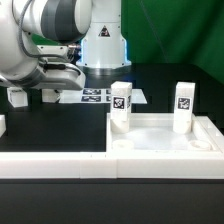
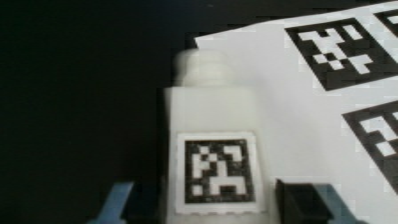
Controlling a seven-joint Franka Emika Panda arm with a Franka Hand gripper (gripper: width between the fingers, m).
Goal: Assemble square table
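Note:
The white square tabletop [image 1: 160,141] lies at the exterior view's right, with two tagged white legs standing in its far corner sockets, one to the left [image 1: 120,104] and one to the right [image 1: 184,105]. A third tagged leg [image 1: 16,98] sits on the black table at the far left. It fills the wrist view [image 2: 217,140], screw end pointing away. My gripper [image 2: 214,203] is open around this leg, and next to no gap shows between the leg and each fingertip [image 2: 121,203]. In the exterior view the gripper [image 1: 20,90] is low over that leg.
The marker board [image 1: 108,96] lies flat behind the tabletop, beside the leg in the wrist view [image 2: 338,60]. A long white low wall [image 1: 90,165] runs along the front. Another white piece [image 1: 2,125] shows at the left edge. The robot base [image 1: 103,45] stands at the back.

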